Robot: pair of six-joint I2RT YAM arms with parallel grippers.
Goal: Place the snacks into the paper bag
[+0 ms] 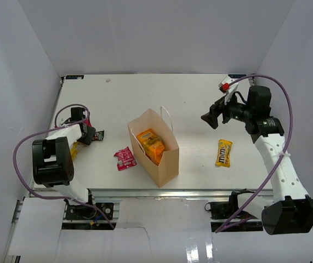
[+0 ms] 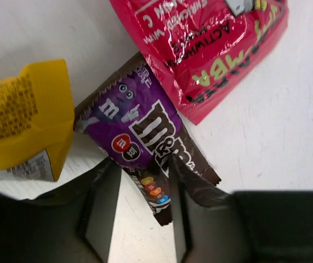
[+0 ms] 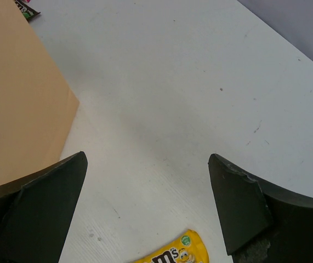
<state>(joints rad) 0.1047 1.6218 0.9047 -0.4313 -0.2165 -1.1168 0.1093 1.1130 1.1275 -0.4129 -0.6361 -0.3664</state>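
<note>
The left arm is folded low by the table's (image 1: 200, 98) left edge. Its gripper (image 2: 142, 175) is half-spread astride the purple pack's (image 2: 145, 126) end, with bare table seen between one finger (image 2: 104, 203) and the pack. The right arm is raised, its gripper (image 3: 145, 159) spread wide over open table between the bag (image 1: 164, 164) and the yellow pack (image 1: 225, 152). An orange pack (image 1: 151, 143) is seen inside the bag.
</note>
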